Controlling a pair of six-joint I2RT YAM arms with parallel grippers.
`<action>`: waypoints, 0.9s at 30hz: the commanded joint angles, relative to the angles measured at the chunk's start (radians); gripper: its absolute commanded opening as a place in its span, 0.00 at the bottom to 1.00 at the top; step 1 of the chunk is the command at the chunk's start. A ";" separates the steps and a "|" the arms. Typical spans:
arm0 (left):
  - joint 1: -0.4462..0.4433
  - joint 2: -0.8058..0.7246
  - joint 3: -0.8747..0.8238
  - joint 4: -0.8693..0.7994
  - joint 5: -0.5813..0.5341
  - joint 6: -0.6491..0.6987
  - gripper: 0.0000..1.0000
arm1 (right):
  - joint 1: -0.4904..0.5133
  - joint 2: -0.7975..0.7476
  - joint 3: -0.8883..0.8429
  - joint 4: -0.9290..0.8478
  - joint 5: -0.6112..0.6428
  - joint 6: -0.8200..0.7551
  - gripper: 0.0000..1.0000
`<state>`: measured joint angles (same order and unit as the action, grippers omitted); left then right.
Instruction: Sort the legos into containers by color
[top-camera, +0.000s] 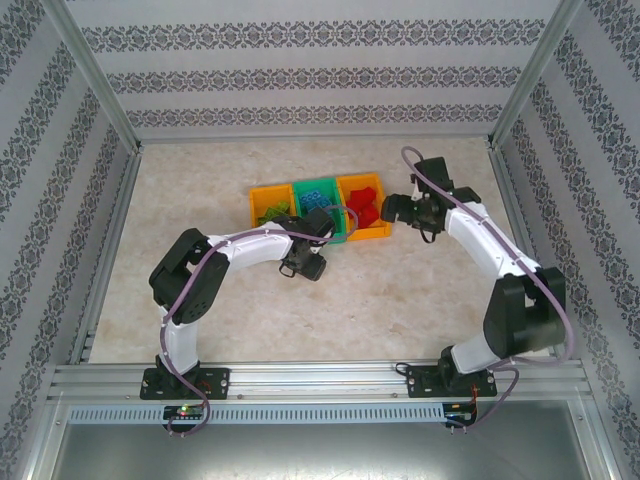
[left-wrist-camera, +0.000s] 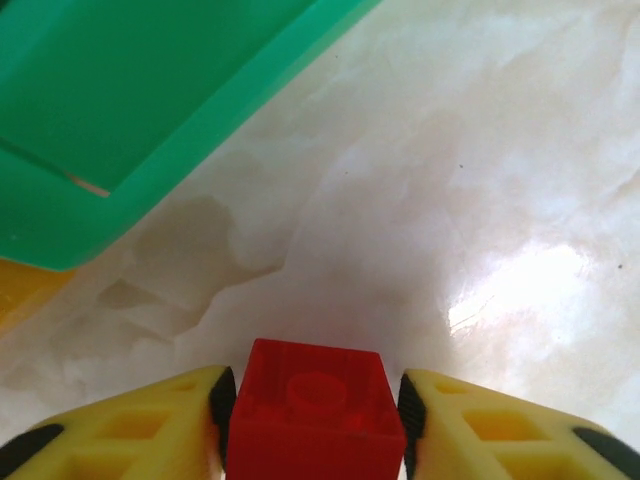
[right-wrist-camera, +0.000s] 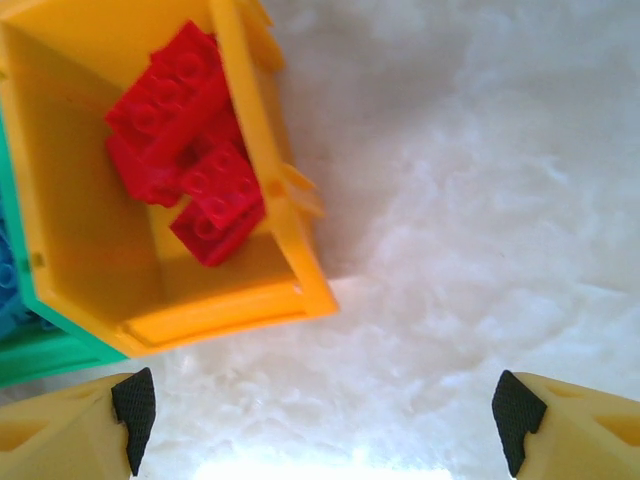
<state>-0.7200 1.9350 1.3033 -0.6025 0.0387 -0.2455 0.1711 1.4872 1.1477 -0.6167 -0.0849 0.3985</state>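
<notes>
Left end effector (left-wrist-camera: 315, 398) closing on red brick (left-wrist-camera: 315, 428), low over counter (left-wrist-camera: 480, 180) beside green bin (left-wrist-camera: 150, 100); right end effector (right-wrist-camera: 320, 425) open, empty, beside orange bin (right-wrist-camera: 230, 318) holding red bricks (right-wrist-camera: 185, 130); lift above rim, release low inside; mind right arm.

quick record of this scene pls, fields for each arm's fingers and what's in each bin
left fingers: closing on both sides of a red brick, on the near side of the green bin
right fingers: wide apart, nothing between them, beside the right orange bin
left orange bin: light green bricks
green bin: blue bricks
right orange bin: red bricks
</notes>
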 joint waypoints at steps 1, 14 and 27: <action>-0.013 0.014 0.028 0.007 0.028 0.014 0.40 | -0.041 -0.060 -0.068 0.015 0.011 0.015 0.90; -0.015 -0.018 0.194 -0.026 0.092 -0.009 0.30 | -0.082 -0.152 -0.208 0.047 -0.025 0.037 0.91; 0.018 0.386 0.918 -0.241 0.187 -0.056 0.29 | -0.075 -0.270 -0.395 0.092 -0.062 0.081 0.92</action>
<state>-0.7158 2.2345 2.1509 -0.7101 0.1894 -0.2604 0.0917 1.2575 0.7719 -0.5415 -0.1265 0.4583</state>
